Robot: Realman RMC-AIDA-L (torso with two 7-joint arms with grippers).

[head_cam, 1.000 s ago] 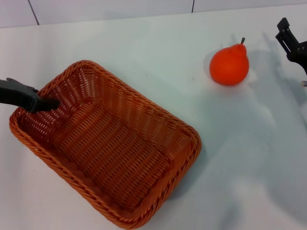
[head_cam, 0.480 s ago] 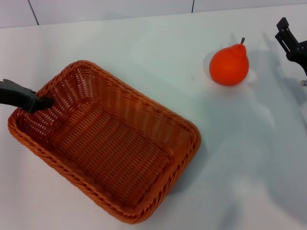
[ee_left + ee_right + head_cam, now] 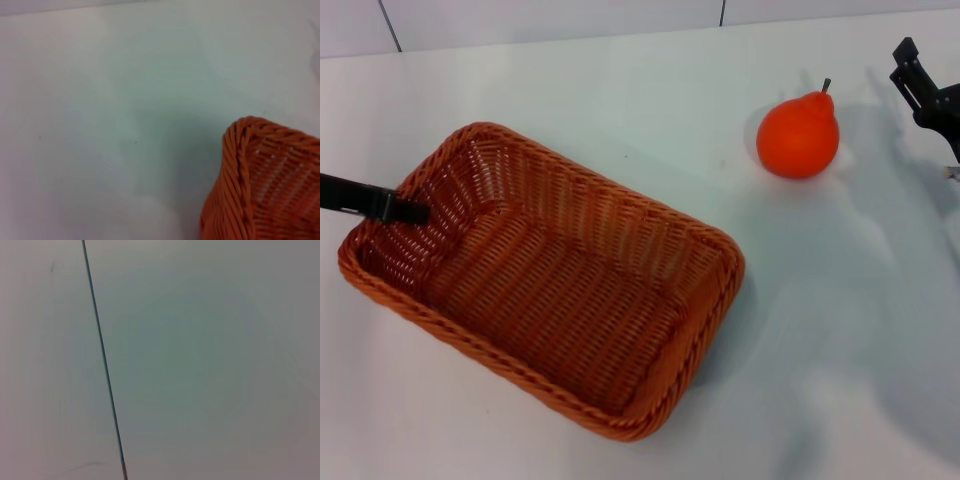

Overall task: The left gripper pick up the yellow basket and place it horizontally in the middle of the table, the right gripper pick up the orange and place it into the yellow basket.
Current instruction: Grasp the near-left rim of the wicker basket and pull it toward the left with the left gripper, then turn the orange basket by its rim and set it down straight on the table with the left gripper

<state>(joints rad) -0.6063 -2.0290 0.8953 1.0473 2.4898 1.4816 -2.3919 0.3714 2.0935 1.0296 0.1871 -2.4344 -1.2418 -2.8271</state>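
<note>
The basket point(image 3: 560, 290), orange-brown wicker and empty, lies at an angle on the left half of the white table point(image 3: 620, 90). My left gripper point(image 3: 415, 212) comes in from the left edge and is shut on the basket's left short rim, one finger inside. A corner of the basket also shows in the left wrist view point(image 3: 240, 165). The orange point(image 3: 798, 135) stands upright at the back right, stem up. My right gripper point(image 3: 912, 70) hovers open and empty at the right edge, to the right of the orange and apart from it.
A wall seam point(image 3: 723, 12) runs along the table's far edge. The right wrist view shows only white surface crossed by a thin dark line point(image 3: 102, 360). Bare tabletop lies between basket and orange.
The basket has turned in the left gripper's hold, its near right end swinging up and to the right, closer to level. The left gripper has turned at the wrist. The right gripper and orange have stayed put.
</note>
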